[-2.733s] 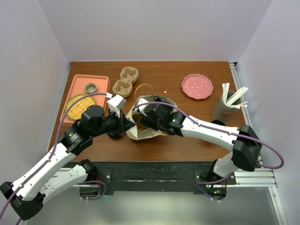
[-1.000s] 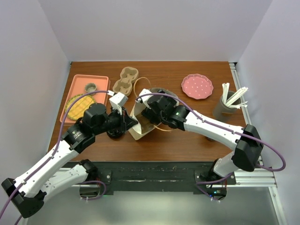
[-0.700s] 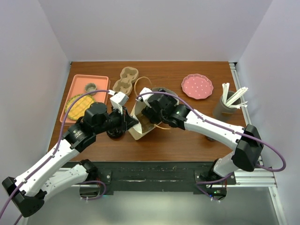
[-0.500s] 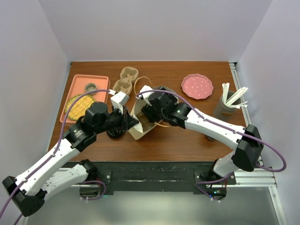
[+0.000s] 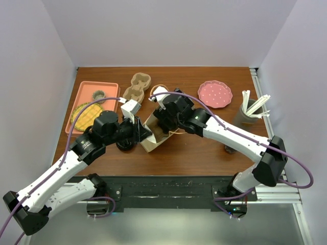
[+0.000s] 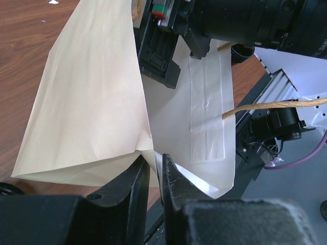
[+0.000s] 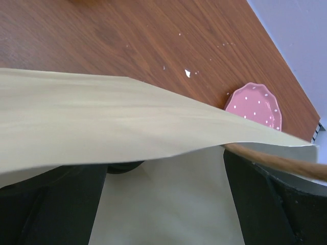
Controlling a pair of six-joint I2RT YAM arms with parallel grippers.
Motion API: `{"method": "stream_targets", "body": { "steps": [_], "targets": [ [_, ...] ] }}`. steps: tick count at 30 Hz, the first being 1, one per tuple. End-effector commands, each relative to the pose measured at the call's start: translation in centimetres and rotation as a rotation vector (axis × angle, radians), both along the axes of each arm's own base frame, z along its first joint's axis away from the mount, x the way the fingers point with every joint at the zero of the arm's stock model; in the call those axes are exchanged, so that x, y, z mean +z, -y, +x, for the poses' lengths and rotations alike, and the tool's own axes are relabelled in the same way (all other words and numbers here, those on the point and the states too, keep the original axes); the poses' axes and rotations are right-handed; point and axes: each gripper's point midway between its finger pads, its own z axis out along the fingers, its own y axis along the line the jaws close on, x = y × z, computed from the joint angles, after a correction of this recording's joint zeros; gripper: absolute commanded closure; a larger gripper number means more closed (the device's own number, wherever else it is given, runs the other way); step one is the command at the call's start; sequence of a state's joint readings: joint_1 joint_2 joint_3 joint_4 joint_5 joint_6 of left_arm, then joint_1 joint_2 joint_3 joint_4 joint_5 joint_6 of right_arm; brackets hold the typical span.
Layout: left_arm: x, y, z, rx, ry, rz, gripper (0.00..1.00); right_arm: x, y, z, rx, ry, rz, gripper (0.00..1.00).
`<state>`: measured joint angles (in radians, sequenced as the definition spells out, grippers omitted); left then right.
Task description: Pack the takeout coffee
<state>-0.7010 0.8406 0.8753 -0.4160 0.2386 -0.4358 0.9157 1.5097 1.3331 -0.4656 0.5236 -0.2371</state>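
Observation:
A tan paper bag (image 5: 153, 139) stands mid-table with its mouth facing up. My left gripper (image 5: 146, 133) (image 6: 155, 164) is at the bag's near-left rim, its jaws a narrow gap apart with the paper edge between them. My right gripper (image 5: 163, 120) (image 7: 163, 204) hangs wide open in the bag's mouth, one wall of the bag (image 7: 102, 122) lying across its view. One black takeout coffee (image 5: 126, 145) stands left of the bag, half hidden by my left arm. Another dark cup (image 5: 230, 149) peeks out under my right forearm. A dark rounded shape (image 7: 120, 166) shows below the bag's rim; I cannot tell what it is.
A tan pulp cup carrier (image 5: 136, 88) lies at the back. An orange tray (image 5: 82, 89) with a waffle and a small tin sits at the back left. On the right stand a pink dotted plate (image 5: 215, 94) and a grey holder of white sticks (image 5: 249, 115).
My right gripper has risen within the bag and drawn back toward the far side. The bag has gone from slumped and wide to narrower and more upright. My left arm has barely moved.

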Motion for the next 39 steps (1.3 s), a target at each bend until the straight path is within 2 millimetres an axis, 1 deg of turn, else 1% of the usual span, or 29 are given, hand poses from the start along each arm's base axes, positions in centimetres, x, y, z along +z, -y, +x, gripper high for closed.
{"method": "stream_targets", "body": {
  "steps": [1,4,10,13,19,24,27,30,33,36,37,39],
  "targets": [
    [1.8,0.2,0.1,0.010,0.013,-0.037,0.78,3.7,0.1,0.6,-0.025,0.053,0.081,0.02],
    [2.2,0.3,0.1,0.015,0.011,-0.053,0.76,4.4,-0.1,0.9,-0.024,0.064,0.090,0.02],
    [2.4,0.4,0.3,0.021,0.010,-0.064,0.74,4.7,-0.5,1.3,-0.014,0.068,0.087,0.02],
    [2.8,0.5,0.3,0.022,0.012,-0.080,0.73,4.5,-0.7,1.5,-0.011,0.064,0.084,0.02],
    [2.9,0.7,0.5,0.026,0.010,-0.083,0.71,4.2,-1.1,2.1,-0.005,0.058,0.070,0.01],
    [3.0,0.0,1.5,0.073,0.034,-0.044,0.69,3.7,-1.6,2.4,0.005,0.045,0.067,0.01],
    [3.1,-0.5,2.0,0.103,0.048,-0.019,0.68,3.8,-1.9,2.6,0.010,0.043,0.072,0.01],
    [3.3,-0.9,2.3,0.126,0.053,-0.008,0.66,3.7,-2.2,2.6,0.017,0.035,0.070,0.01],
    [3.5,-1.2,2.4,0.144,0.058,0.000,0.59,3.7,-2.5,2.8,0.023,0.030,0.073,0.01],
    [3.6,-1.5,2.4,0.152,0.061,0.003,0.57,3.7,-2.7,2.9,0.029,0.024,0.071,0.01],
    [3.7,-1.6,2.4,0.156,0.064,0.004,0.55,4.0,-2.8,3.0,0.029,0.029,0.076,0.01],
    [3.8,-1.9,2.6,0.169,0.068,0.010,0.54,3.8,-3.1,3.1,0.035,0.022,0.067,0.01]
  ]
}}
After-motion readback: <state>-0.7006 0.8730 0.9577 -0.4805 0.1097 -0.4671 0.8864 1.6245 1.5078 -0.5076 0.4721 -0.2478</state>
